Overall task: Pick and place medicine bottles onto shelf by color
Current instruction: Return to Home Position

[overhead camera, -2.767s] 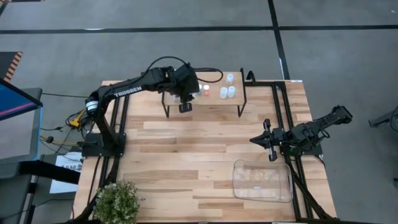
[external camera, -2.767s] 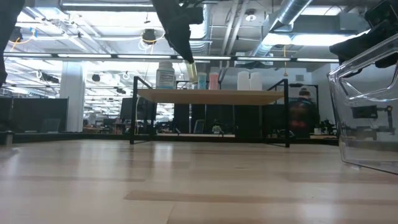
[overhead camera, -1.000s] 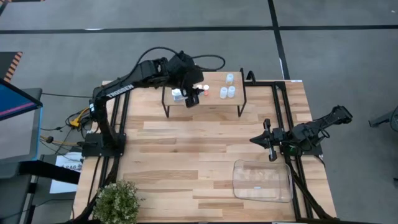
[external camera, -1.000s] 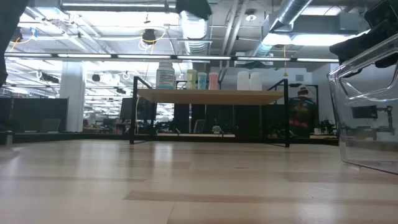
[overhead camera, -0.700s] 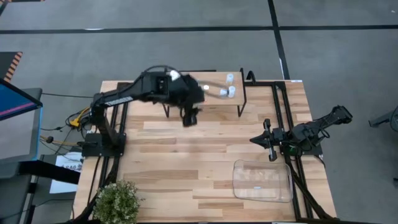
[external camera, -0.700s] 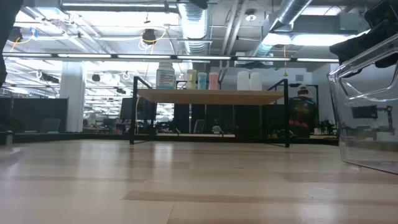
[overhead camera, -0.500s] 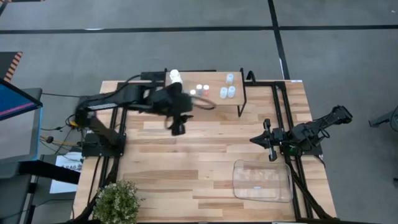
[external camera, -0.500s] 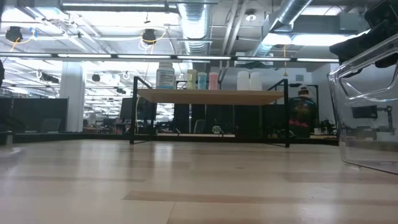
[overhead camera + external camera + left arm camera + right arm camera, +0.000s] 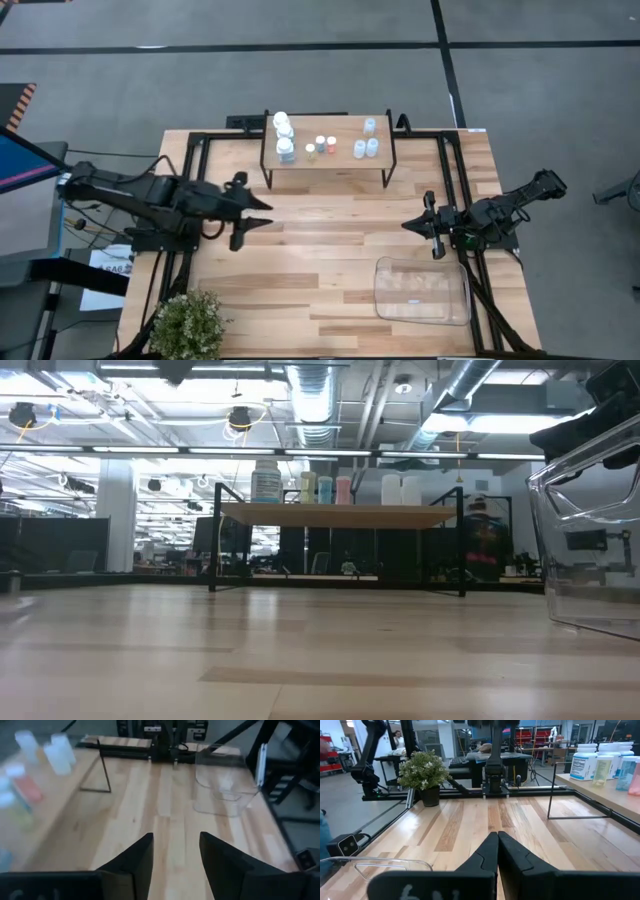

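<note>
L gripper [image 9: 262, 211] hangs high over the tabletop near the left edge. Its jaws are well apart w/ nothing between them.

The shelf [image 9: 345, 161] stands mid-way along the far edge, long axis parallel to that edge. We count nine bottles [image 9: 320, 143] upright on it: white ones at its left end, yellow, greenish and red caps in the middle, clear ones at its right end.

From L gripper the shelf lies toward the far edge and a bit right, so L arm is the nearer one. R gripper [image 9: 405, 226] waits by the right edge, fingers pressed together, empty.

The tray [image 9: 424, 260] near the near-right corner looks empty. We judge the sorting done; the next move needs no reach to the shelf.
</note>
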{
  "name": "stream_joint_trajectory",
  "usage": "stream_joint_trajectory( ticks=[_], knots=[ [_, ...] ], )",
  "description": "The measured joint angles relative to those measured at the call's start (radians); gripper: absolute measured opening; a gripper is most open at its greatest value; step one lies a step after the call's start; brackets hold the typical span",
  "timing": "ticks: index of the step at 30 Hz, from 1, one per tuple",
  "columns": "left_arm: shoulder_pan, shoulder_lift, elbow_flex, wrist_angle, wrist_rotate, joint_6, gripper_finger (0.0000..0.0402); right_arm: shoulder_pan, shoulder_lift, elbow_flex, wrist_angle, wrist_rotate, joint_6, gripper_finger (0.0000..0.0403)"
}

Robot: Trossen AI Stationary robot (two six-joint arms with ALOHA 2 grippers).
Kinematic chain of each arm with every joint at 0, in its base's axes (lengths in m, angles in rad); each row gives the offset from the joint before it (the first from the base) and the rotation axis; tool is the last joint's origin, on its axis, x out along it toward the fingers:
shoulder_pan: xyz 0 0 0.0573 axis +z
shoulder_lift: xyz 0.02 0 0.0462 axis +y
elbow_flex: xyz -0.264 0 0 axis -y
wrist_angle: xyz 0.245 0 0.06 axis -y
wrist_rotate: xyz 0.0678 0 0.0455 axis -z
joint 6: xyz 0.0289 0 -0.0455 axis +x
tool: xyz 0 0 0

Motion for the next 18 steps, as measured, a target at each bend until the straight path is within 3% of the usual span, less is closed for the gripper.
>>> stream_joint_trajectory(
  ticks=[6, 18],
  knots=[
    [0.042, -0.239, -0.276, 0.115, 0.043, -0.071, 0.0145, 0.000, 0.000, 0.000, 0.000, 0.000, 0.000, 0.0033],
    [0.210, -0.686, -0.627, 0.113, 0.036, -0.044, 0.0145, 0.000, 0.000, 0.000, 0.000, 0.000, 0.000, 0.0033]
  ],
)
